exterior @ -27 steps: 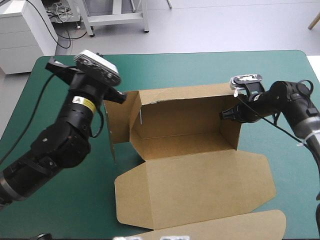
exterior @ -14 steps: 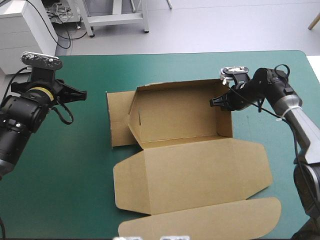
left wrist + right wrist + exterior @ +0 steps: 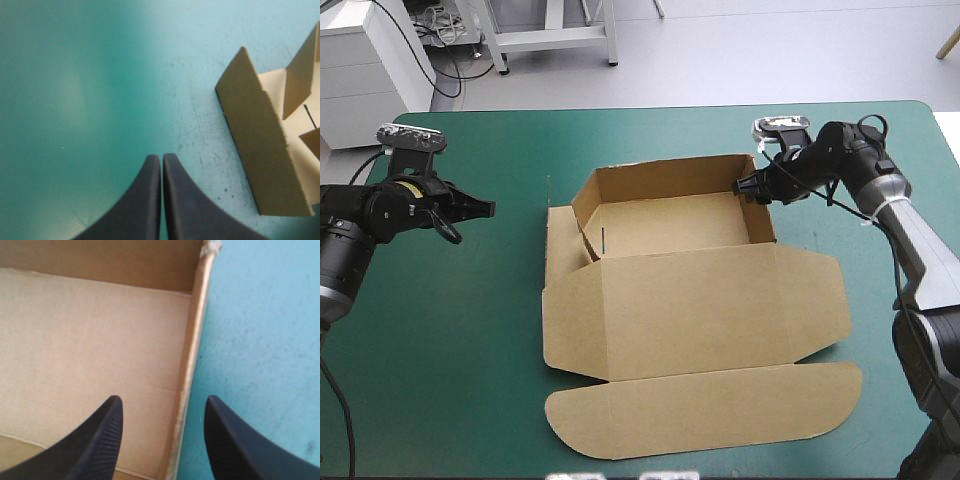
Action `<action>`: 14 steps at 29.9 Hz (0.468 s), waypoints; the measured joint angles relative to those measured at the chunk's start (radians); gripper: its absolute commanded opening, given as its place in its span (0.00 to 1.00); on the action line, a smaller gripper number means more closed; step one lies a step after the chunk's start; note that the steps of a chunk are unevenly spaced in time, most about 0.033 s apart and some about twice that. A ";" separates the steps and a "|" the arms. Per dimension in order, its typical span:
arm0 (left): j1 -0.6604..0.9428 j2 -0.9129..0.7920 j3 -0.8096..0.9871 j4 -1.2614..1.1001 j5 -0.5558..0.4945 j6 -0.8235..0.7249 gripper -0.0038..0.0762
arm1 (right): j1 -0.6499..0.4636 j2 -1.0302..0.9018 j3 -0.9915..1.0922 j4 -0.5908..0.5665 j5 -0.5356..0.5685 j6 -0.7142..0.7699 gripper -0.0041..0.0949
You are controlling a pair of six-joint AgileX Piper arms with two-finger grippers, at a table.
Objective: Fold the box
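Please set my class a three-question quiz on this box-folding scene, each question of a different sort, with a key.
1. True or false: the left end effector is shut on the box.
2. Pick one. The right end effector is: A shut on the box's left wall; B open, astride its right wall; C shut on its far wall.
3. Fill in: the lid lies ___ on the teal-green cover.

Key: 1 false, it is shut over bare cover, apart from the box; 2 B; 3 flat.
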 measured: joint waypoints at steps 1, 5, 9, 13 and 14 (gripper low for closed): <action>0.000 0.007 0.000 -0.001 0.001 0.002 0.05 | 0.000 -0.001 -0.029 -0.011 0.014 0.000 0.55; 0.000 0.026 0.000 -0.004 0.006 0.003 0.05 | 0.001 -0.011 -0.133 -0.095 0.115 0.028 0.55; 0.020 0.041 0.000 -0.013 -0.001 -0.006 0.05 | 0.001 -0.038 -0.200 -0.181 0.213 0.077 0.55; 0.111 0.062 0.000 -0.091 0.000 -0.016 0.05 | 0.001 -0.060 -0.208 -0.184 0.240 0.108 0.55; 0.133 0.065 0.000 -0.115 0.006 -0.012 0.05 | 0.001 -0.060 -0.209 -0.178 0.243 0.111 0.55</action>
